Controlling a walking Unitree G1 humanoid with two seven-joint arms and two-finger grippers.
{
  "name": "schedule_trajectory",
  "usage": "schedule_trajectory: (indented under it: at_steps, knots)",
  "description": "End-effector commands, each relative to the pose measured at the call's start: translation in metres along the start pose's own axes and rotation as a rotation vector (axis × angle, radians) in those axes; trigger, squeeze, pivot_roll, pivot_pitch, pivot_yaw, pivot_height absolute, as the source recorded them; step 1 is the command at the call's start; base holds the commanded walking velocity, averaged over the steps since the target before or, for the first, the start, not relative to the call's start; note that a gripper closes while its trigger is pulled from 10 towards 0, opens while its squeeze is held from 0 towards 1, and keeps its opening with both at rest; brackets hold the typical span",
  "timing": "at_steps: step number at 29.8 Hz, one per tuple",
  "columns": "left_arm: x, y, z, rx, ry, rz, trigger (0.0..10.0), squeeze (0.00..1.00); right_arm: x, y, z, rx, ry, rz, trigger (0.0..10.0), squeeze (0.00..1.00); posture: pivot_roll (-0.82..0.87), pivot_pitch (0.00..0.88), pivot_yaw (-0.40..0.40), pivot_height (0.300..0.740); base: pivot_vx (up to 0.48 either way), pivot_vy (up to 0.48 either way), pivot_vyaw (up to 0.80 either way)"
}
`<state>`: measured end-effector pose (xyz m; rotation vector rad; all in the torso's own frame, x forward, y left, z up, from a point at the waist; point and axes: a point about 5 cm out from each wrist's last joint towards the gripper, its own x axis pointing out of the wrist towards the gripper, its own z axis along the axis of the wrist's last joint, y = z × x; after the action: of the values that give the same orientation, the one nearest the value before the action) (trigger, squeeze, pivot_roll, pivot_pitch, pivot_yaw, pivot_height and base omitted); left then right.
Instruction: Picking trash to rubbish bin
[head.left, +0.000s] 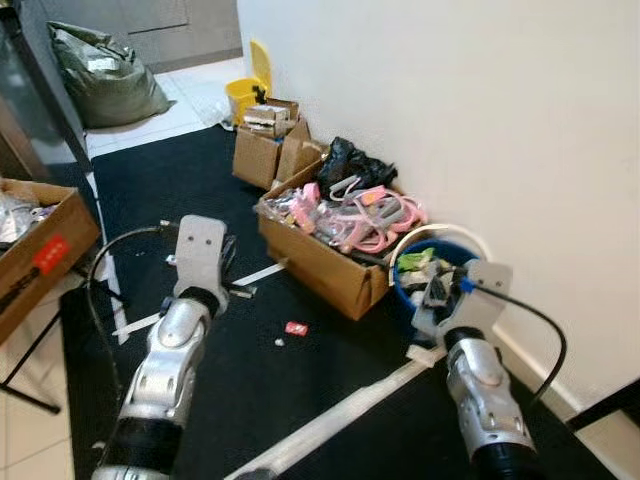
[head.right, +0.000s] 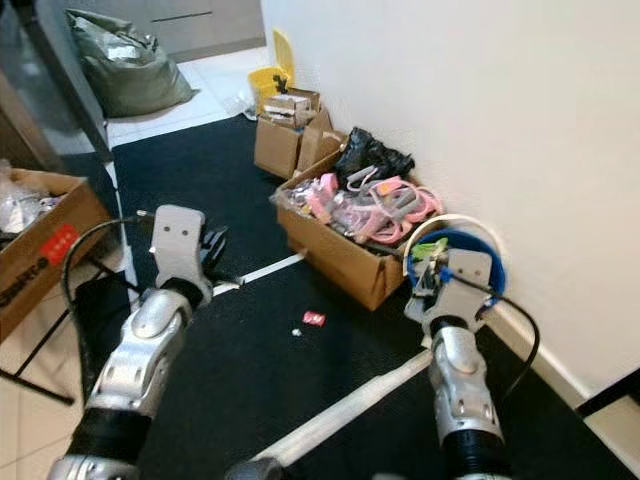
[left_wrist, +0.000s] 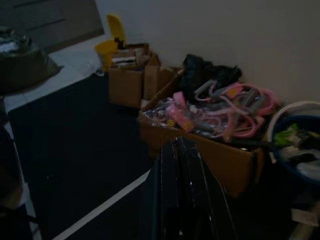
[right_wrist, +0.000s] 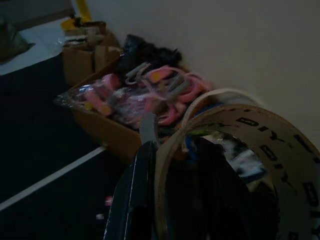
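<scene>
Black carpet along a white wall, 2 white tape lines crossing it. Blue bin (head.left: 440, 262) stands against the wall, white handle arching over its rim, already part full of scraps.

Right pincer (right_wrist: 165, 200) is at the bin mouth and carries a roll of tape (right_wrist: 280, 150), a brown cardboard ring with printed letters; 1 black finger passes through the ring's hole, so the roll hangs on it or is clamped at the rim, and which I cannot tell. Judged step: drop-off. Next move calls for the roll to be over the bin's opening, then the fingers spread or tipped so the ring slides free.

Left pincer (left_wrist: 182, 190) hangs above the carpet near a tape line, its 2 fingers pressed together, nothing in them.

Trash left on the floor: a small red wrapper (head.left: 296, 327) and a white crumb just beside it, between the 2 arms. Probably the left arm's next pick.

Surroundings: open cardboard box (head.left: 325, 265) of pink hangers touching the bin's side, which crowds the approach; 2 smaller boxes (head.left: 265, 150) and a yellow bin (head.left: 250, 90) further along the wall; grey sack (head.left: 105, 75) on the tiles; another box (head.left: 40, 255) at far left
</scene>
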<state>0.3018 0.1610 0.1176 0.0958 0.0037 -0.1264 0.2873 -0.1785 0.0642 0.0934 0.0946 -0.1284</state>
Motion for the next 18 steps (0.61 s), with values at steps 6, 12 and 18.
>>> schedule_trajectory:
  at_steps: [6,12,18]
  knots:
    - [-0.0001,0.0029,-0.0014,0.010,0.005,0.008,10.0,0.00,-0.0002,0.0007,-0.0013,0.011,0.008,0.005,10.0,0.00,0.02,0.003,0.039,0.740,0.349,0.000,0.00]
    - [-0.0013,0.0035,-0.0025,0.004,0.011,0.016,10.0,0.00,0.0010,0.0015,-0.0015,-0.002,0.014,0.011,10.0,0.00,0.02,0.005,0.036,0.740,0.341,0.000,0.00]
    - [-0.0019,0.0030,-0.0028,0.000,0.015,0.017,10.0,0.00,0.0027,0.0030,0.0004,-0.036,0.009,0.029,10.0,0.00,0.02,0.019,0.037,0.740,0.319,0.000,0.00]
